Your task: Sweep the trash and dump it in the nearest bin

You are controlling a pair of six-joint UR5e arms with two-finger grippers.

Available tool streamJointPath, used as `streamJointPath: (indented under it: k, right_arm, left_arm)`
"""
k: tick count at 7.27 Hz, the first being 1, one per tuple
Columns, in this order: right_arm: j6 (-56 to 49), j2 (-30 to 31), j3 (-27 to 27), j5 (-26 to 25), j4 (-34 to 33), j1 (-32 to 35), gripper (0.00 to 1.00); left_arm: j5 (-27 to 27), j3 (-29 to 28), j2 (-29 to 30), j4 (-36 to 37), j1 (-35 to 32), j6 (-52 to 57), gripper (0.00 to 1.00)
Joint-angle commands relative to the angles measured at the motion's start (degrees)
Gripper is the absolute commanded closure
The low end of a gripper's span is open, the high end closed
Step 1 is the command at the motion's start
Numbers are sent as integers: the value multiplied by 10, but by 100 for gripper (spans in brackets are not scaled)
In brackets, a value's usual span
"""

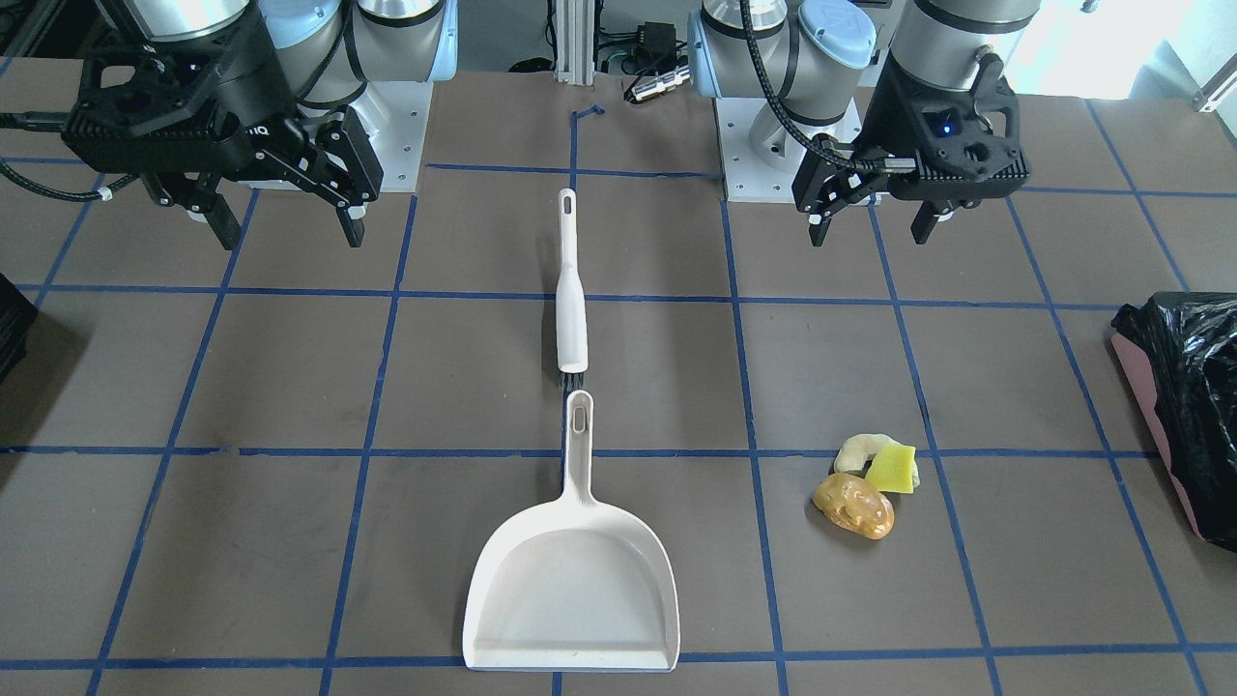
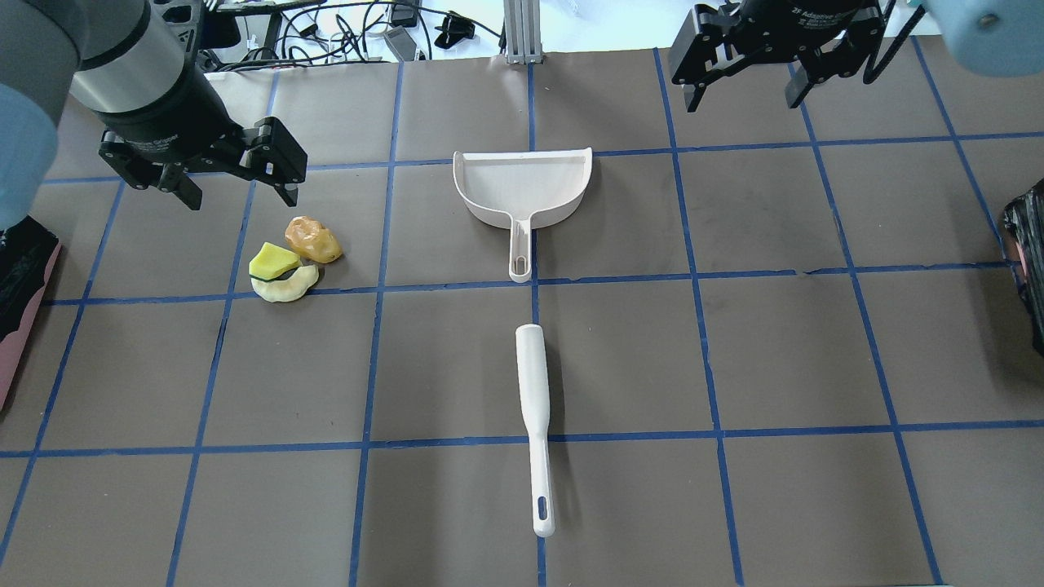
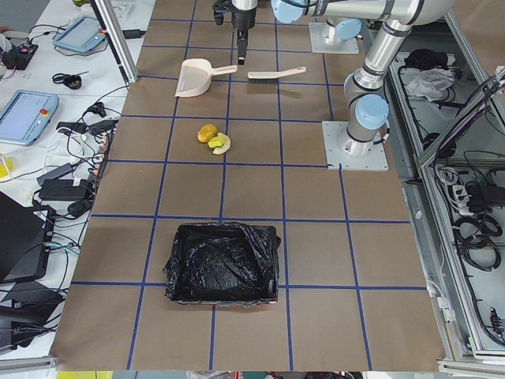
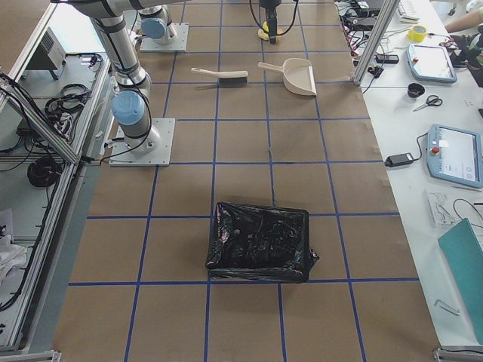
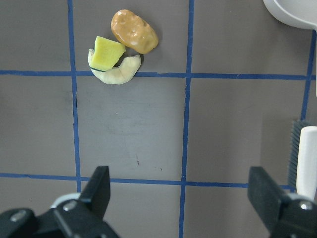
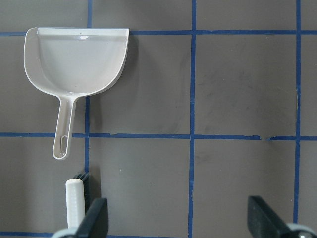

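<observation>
The trash lies in one small pile on the brown table: an orange-brown lump [image 1: 854, 506], a yellow-green wedge [image 1: 891, 469] and a pale cream curved piece [image 1: 858, 448]. It also shows in the overhead view [image 2: 312, 240] and in the left wrist view [image 5: 134, 31]. My left gripper [image 2: 241, 197] hangs open and empty on my side of the pile. My right gripper [image 2: 743, 100] hangs open and empty above the right half of the table. The black-lined pink bin [image 1: 1193, 387] stands at the table's end on my left, beyond the trash.
A cream-white dustpan [image 2: 522, 183] lies at the table's middle, handle toward me. A white brush [image 2: 534, 408] lies in line with it, bristle end toward the dustpan handle. A second black-bagged bin [image 2: 1028, 269] stands at my right end.
</observation>
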State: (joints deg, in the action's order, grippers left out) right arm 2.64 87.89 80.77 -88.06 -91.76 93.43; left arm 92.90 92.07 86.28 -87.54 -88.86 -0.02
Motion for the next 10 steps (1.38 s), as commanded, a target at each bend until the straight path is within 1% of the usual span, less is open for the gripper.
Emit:
streamJointPath:
  k: [1,2,3,4,6,7,8,9,10]
  right_arm:
    - [0,0,0,0,1,0,0]
    - [0,0,0,0,0,0,0]
    - [0,0,0,0,1,0,0]
    - [6,0,2,0,4,0,0]
    - [9,8,22,1,9,6,0]
    - [19,25,51,3,9,17,0]
    - [45,45,94,3,8,41,0]
    - [75,56,132,2,-2,78,0]
    - [100,57,152,1,-13,110,0]
  left_arm:
    - [2,1,2,0,0,2,0]
    - [-1,0,9,2,2,7,0]
    - [-4,-7,26,26,3,2,0]
    - [-10,-9,55,67,4,-1,0]
    - [-13,-52,118,68,-4,-29,0]
    - [-39,-74,147,70,-17,-30,0]
    - [-48,-95,177,76,-36,-43,0]
    - [-47,-101,201,93,-59,-53,0]
    - [-49,-101,225,119,-76,-73,0]
